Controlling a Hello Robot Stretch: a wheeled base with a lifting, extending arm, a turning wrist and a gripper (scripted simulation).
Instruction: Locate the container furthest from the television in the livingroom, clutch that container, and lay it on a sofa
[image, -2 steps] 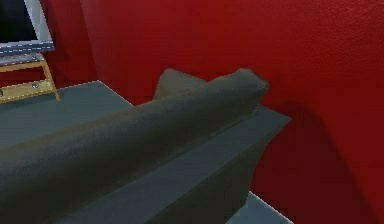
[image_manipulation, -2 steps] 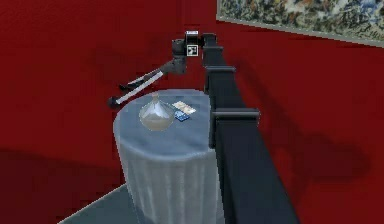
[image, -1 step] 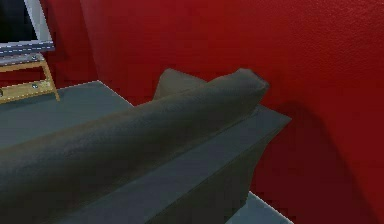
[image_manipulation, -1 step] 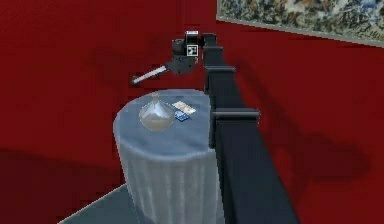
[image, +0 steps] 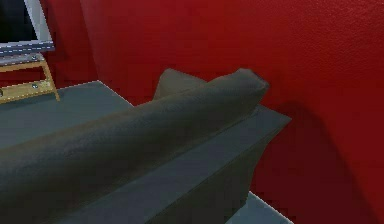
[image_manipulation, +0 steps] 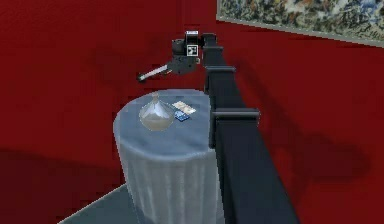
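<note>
Red walls all round. At the forward view's left, part of a television (image: 15, 25) on a wooden stand (image: 20, 93); rightward, a dark grey sofa (image: 150, 135) running up to the wall. On the arm side view, a round grey table (image_manipulation: 165, 175) left of middle, carrying a clear container (image_manipulation: 155, 115), broad below and narrowing upward, with small blue-and-white flat items (image_manipulation: 182, 108) just right of it. Above these, gripper (image_manipulation: 148, 75) against bare wall, holding nothing; whether over or beyond the container, cannot tell. Dark arm (image_manipulation: 235, 140) right of the table, a framed picture (image_manipulation: 300, 18) at top right. Looks like glass: probably light, rigid, slick, breakable. Best taken gently round the narrower upper part.
</note>
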